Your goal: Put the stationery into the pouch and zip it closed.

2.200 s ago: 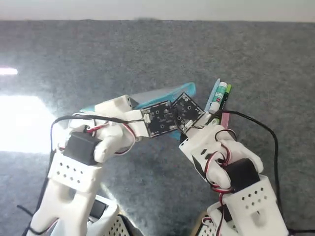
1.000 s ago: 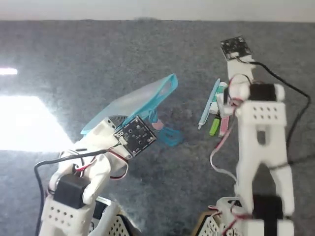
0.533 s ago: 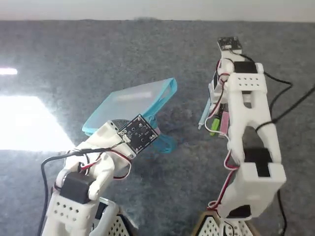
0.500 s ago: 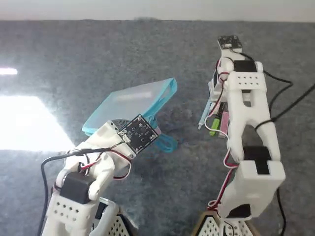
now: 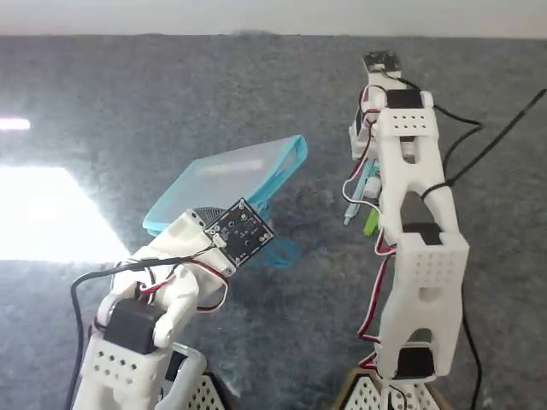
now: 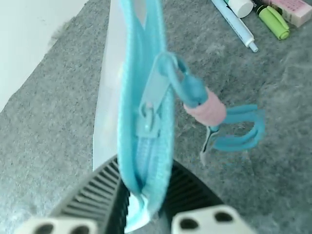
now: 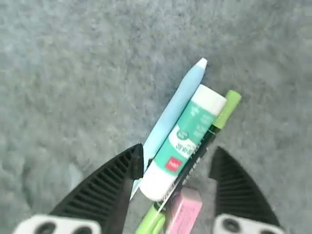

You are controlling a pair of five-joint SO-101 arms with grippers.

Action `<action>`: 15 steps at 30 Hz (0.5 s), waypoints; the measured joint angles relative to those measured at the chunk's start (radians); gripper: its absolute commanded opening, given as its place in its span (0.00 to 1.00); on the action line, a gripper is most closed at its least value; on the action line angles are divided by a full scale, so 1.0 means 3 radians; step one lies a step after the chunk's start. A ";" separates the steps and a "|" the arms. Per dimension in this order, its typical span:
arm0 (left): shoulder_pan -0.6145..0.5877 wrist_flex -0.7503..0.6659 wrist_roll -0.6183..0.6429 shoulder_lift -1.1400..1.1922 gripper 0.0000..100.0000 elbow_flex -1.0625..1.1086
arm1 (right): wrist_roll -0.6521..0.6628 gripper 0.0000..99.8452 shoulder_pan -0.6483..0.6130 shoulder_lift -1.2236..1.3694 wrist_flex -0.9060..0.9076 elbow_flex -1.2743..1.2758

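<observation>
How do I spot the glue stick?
On the grey table, stationery lies bunched below the right arm's open tool. The glue stick lies between the blue pen and the green marker: the fattest one, white with a green label.

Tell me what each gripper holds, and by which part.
The left gripper clamps the pouch at one end of its zipper edge. The right gripper is open above the stationery and holds nothing.
</observation>
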 measured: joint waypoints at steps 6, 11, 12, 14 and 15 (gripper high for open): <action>0.0000 0.0000 0.0000 0.0000 0.01 0.0000 | -0.0041 0.27 0.0015 0.0245 0.0107 -0.0102; 0.0000 0.0000 0.0000 0.0000 0.01 0.0000 | -0.0363 0.23 0.0189 0.0245 0.0256 -0.0107; 0.0000 0.0000 0.0000 0.0000 0.01 0.0010 | -0.0394 0.22 0.0245 0.0245 0.0271 -0.0107; 0.0000 0.0000 0.0000 0.0000 0.01 0.0015 | -0.0414 0.20 0.0338 0.0240 0.0276 -0.0107; 0.0000 0.0000 0.0000 0.0000 0.01 0.0020 | -0.0425 0.19 0.0363 0.0240 0.0276 -0.0107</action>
